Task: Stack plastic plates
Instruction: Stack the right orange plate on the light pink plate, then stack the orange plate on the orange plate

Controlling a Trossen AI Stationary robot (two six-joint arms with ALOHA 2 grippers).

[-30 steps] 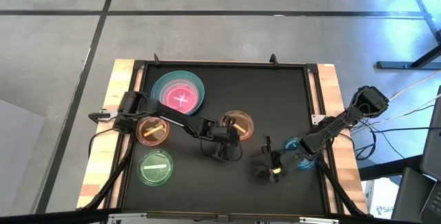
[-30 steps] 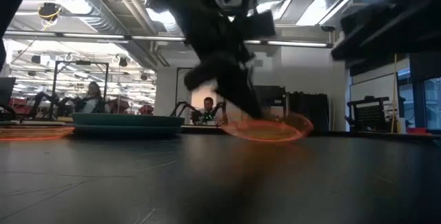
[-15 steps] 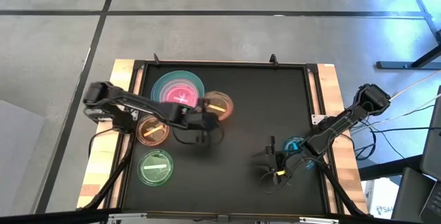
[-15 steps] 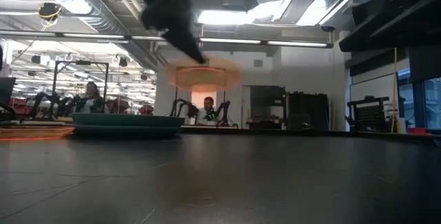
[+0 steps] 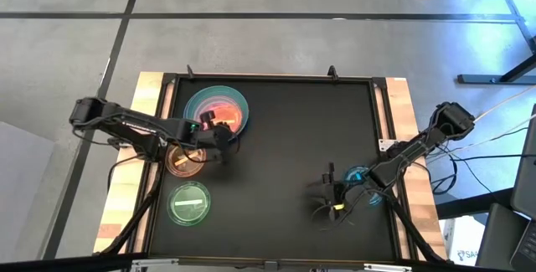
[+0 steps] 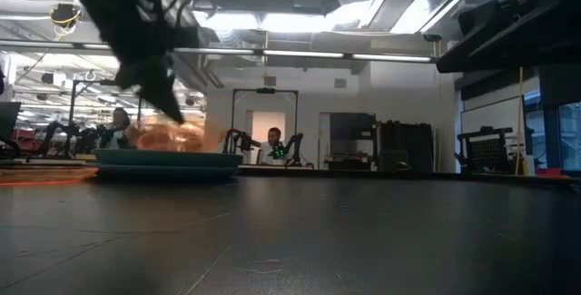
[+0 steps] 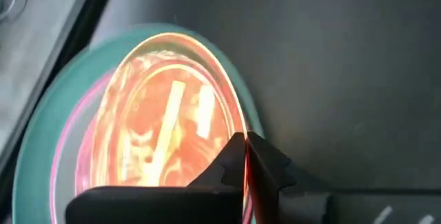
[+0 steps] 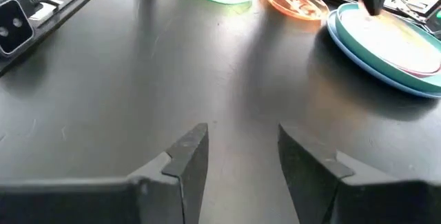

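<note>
- Nearest the front edge of the table, the translucent green plate (image 5: pixel 190 203) with its pale bar mark lies flat by itself, untouched.
- Over on the right, the right gripper (image 5: pixel 335 207) waits low above the black mat (image 5: pixel 301 138), its fingers spread apart with nothing between them. A small blue plate (image 5: pixel 358 177) sits just behind it, partly under the arm.
- A little further in on the left, a brownish translucent plate (image 5: pixel 183 160) lies just beside the left arm, apart from the stack.
- Further back still, the left gripper (image 5: pixel 219 132) has swung across from the middle of the table in the last second, carrying the translucent orange plate (image 7: pixel 172 141). A second ago that plate was near the table's centre; half a second ago it was up in the air beside the stack.
- Now the orange plate sits over the pink plate (image 7: pixel 72 148) inside the big teal plate (image 5: pixel 193 98) at the back left. The wrist view shows the fingers pinched on the orange plate's rim.
- From the low view it looks slightly tilted, so I'd say it is touching down but not yet let go.
- That puts one more plate onto the stack, with release the next thing needed; green, brown and blue are left to gather.
</note>
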